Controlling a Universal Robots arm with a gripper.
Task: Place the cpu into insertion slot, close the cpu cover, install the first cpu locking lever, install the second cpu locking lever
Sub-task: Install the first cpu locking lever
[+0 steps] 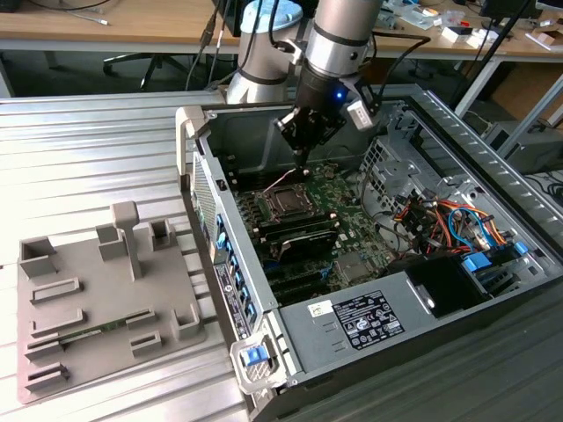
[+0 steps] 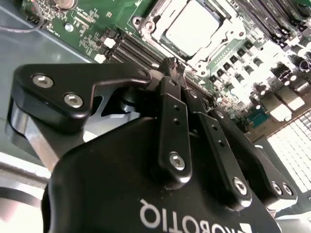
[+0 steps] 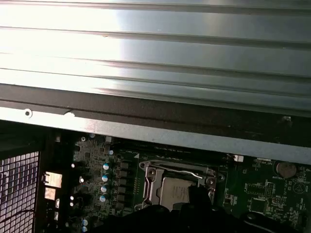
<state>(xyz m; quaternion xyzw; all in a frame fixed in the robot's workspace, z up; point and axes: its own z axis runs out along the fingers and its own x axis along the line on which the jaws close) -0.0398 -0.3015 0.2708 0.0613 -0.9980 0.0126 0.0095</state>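
desk: ribbed metal, open computer case [image 1: 369, 290] | cpu [image 2: 192, 31] seated in the socket, cover [image 2: 160, 22] down | gripper [image 2: 171, 65] just above the socket, jaws pinched together, empty | we'd press each lever low and steady

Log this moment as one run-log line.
end effector: shut, empty, above socket | cpu: seated in socket | cpu cover: closed over cpu

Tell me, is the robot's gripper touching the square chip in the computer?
Apart. In the second wrist view, the gripper ends short of the chip, with green board and black slots showing between them.
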